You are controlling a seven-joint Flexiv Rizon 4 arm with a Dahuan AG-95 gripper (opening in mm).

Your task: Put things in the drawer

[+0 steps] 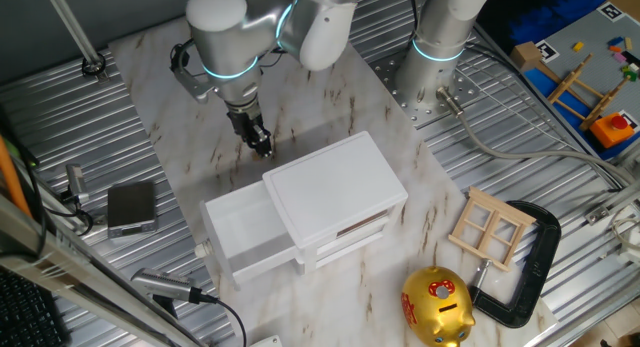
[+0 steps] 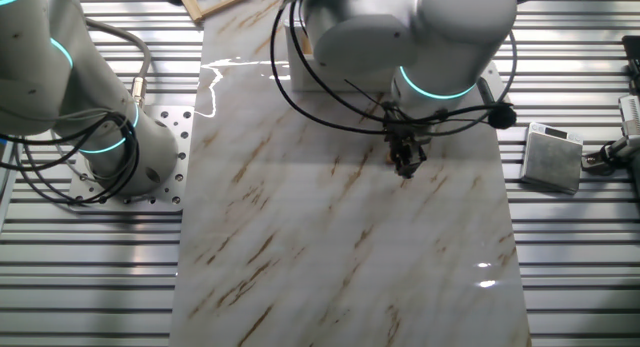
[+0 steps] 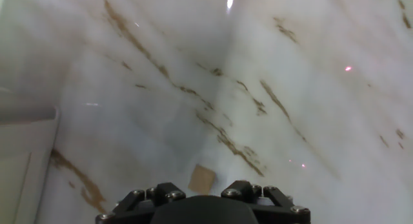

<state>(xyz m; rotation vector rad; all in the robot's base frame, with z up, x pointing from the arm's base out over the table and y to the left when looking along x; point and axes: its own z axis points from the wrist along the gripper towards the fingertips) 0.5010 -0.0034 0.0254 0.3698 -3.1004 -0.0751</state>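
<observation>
Right now hand (image 1: 261,144) hovers low over marble tabletop (image 2: 330,247), fingers apart, holding nothing; brown block (image 3: 202,179) lies btwn fingertips. White cabinet's top drawer (image 1: 243,230) pulled open nearby.

No words, brands or numbers can be read in any view. The only signs are black-and-white square marker tags (image 1: 612,14) on the blue board at the far corner in one fixed view, and a red-and-white emblem on the gold piggy bank (image 1: 437,306), too small to make out.
</observation>
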